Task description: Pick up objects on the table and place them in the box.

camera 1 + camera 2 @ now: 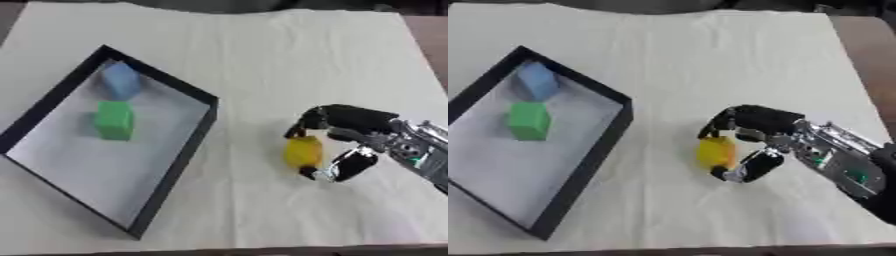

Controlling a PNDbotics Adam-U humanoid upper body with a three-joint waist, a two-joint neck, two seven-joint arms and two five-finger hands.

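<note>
Fingers (719, 121) of the right hand (763, 135) are curled over the top of a yellow object (716, 152), with the thumb (750, 167) hooked round its lower side; the object is clamped between them. The yellow object sits just to the right of the box, on or just above the cloth; contact with the cloth cannot be confirmed. The arm enters from the right edge, black at the hand and silver along the wrist.

The box (179, 152) is black-walled with a pale floor, lying askew on the left half of the worktop (289, 55), which is covered by a cream cloth. Inside the box, a blue block (120, 81) rests in the far corner, tilted against the wall. A green block (115, 120) stands just nearer than the blue one, close to it; whether they touch cannot be determined. Both blocks occupy the far portion of the box; the nearer portion of the floor shows only the pale lining.

The yellow object and the box's right wall are apart, with a strip of cloth between them.
</note>
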